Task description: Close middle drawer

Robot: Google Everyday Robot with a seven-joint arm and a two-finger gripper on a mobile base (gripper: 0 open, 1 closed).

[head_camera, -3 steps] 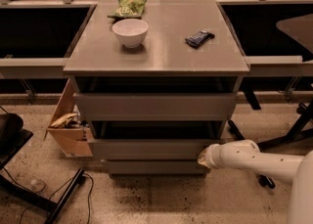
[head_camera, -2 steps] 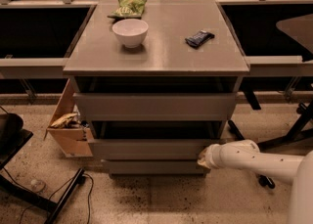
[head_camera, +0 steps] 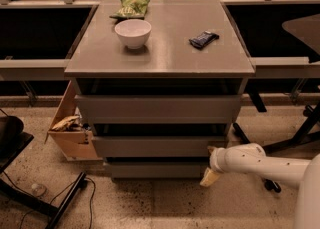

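light: dim, overhead | sheen: cabinet top (head_camera: 165, 53) | end effector (head_camera: 210, 164): pale, lower right

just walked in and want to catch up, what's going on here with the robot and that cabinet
The robot's arm reaches in from the right, with its gripper low at the right end of the middle drawer, apparently to push it shut. The drawer looks a little way out, with a dark gap above its front. A white bowl, a green bag and a dark snack bar sit on the cabinet top.
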